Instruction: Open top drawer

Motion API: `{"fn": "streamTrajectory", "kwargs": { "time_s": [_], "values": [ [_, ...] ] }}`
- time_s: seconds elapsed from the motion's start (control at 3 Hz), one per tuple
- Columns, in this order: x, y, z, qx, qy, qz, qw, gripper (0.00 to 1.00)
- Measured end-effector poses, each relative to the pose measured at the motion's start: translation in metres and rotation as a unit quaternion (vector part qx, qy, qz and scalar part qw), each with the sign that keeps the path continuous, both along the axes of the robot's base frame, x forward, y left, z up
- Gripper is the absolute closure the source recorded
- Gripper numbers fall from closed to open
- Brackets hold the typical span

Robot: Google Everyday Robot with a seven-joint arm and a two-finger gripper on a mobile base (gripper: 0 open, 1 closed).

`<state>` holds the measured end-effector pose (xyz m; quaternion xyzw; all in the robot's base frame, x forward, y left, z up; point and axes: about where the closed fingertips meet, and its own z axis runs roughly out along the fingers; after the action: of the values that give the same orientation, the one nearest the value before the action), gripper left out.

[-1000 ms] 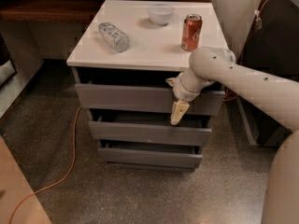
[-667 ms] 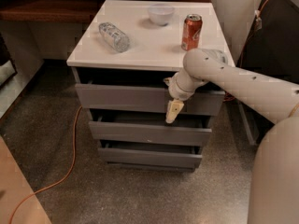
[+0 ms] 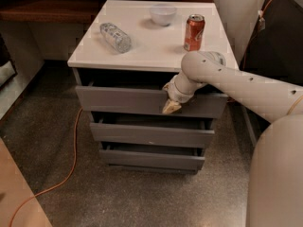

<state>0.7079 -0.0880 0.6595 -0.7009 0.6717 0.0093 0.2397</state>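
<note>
A robot's pale arm (image 3: 236,82) reaches in from the right of the scene and bends down over the near right edge of a small cabinet, its gripper (image 3: 171,107) pointing downward in front of the top drawer (image 3: 123,100). The gripper's tan tip lies over the flat grey panel, right of the panel's middle and close to its lower edge (whether it presses on the panel or only hangs before it cannot be told, nor whether the claw is wide or narrow). The top drawer sits directly beneath the cabinet's white top (image 3: 142,51), the uppermost of three matte grey fronts, and a dark band shows between its upper edge and the top. Below it come the middle drawer (image 3: 142,134) and the bottom drawer (image 3: 151,159), each with a lower front and each stepped a little farther back than the one above. On the white top, a clear plastic bottle (image 3: 115,37) lies on its side toward the left, a small pale bowl (image 3: 163,14) stands near the far edge, and a red can (image 3: 194,32) stands upright to the right, just beyond the arm's elbow. An orange cable (image 3: 71,160) trails across the speckled floor (image 3: 42,126) to the left of the cabinet, and a brown wooden shelf (image 3: 47,8) runs along the far left.
</note>
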Motion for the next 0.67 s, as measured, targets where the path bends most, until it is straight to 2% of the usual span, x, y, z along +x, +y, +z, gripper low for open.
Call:
{"fn": "streamTrajectory", "kwargs": {
  "time_s": [0.67],
  "values": [
    [-0.037,0.007,0.005,-0.01,-0.002,0.012,0.9999,0.93]
  ]
}}
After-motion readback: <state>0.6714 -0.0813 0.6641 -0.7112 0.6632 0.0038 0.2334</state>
